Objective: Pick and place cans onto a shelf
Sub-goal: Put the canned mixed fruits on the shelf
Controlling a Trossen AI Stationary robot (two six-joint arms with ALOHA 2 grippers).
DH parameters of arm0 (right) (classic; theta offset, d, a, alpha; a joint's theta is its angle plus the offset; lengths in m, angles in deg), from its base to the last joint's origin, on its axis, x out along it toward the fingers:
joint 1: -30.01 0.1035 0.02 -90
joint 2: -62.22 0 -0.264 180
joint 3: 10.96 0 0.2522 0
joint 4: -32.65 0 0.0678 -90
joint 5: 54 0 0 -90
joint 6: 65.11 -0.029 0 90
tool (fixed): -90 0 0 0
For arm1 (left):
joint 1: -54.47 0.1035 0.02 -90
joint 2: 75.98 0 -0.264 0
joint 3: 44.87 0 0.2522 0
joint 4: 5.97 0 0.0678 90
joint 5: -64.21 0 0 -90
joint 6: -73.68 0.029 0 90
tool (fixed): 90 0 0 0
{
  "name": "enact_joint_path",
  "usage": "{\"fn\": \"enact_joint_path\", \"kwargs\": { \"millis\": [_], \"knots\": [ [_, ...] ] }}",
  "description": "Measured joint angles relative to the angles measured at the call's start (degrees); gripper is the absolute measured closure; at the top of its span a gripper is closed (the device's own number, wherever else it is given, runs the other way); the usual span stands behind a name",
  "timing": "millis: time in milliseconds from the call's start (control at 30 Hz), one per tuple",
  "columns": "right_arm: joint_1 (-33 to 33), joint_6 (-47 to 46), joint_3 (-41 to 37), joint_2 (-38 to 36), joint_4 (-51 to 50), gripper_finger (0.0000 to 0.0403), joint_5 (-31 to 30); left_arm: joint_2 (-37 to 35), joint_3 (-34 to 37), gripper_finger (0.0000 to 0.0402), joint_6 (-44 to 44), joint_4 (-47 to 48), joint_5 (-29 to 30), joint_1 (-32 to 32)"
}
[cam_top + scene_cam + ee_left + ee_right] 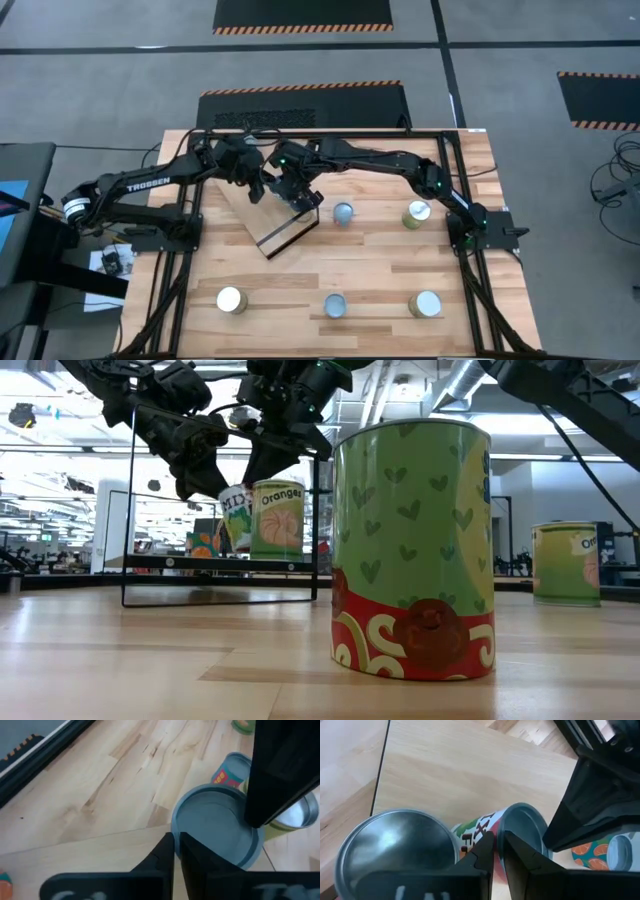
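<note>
The shelf (250, 216) is a pale plywood panel with a black frame (220, 530), lying left of the table's middle. On it an "Oranges" can (277, 518) stands upright, and a can labelled "MIX" (236, 515) tilts beside it. Both grippers meet over the shelf at the tilted can's grey top (215, 827). My left gripper (176, 840) is shut at one side of its rim. My right gripper (496, 842) is slightly open at the opposite side. Another can (200, 543) stands farther back on the shelf. My left gripper pinches the tilted can's top rim (175, 826) between its two fingertips, coming slanting down from the table's left; the tips hide the contact. My right gripper is slightly open around the opposite rim (501, 827), slanting down from the right. The can hangs tilted over the shelf.
Several loose cans stand on the slatted table: two right of the shelf (343, 212) (417, 213) and three along the near edge (231, 299) (336, 305) (425, 304). The middle near one fills the low view (410, 550). Black frame rails (460, 180) border the table.
</note>
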Motion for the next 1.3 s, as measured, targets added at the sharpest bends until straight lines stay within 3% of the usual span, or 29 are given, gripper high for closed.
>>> {"fn": "enact_joint_path", "kwargs": {
  "millis": [367, 667, 800, 1000, 1300],
  "knots": [
    [-0.5, -3.7, 0.0, 0.0, 0.6, 0.0317, 0.0, 0.0, 0.0, 0.04, 1.2, 0.2, 0.7, -0.1],
    [-0.4, -3.4, 0.0, 0.0, 1.0, 0.0316, -0.4, 0.0, 0.0, 0.0383, 2.0, 0.2, 2.0, -0.1],
    [-0.5, -3.2, 0.0, -1.8, -1.6, 0.0333, -3.1, 0.0, 0.0, 0.0398, 0.7, 0.8, 2.1, -0.1],
    [-2.8, -2.9, 0.0, -8.2, -8.8, 0.0393, -2.7, 0.0, 0.0, 0.0401, -1.2, 2.8, 2.1, -0.1],
    [-10.3, -7.8, -4.1, -15.5, -11.2, 0.0398, 6.0, 0.0, 0.8, 0.0401, -5.9, 0.3, 2.6, -0.5]
  ]
}}
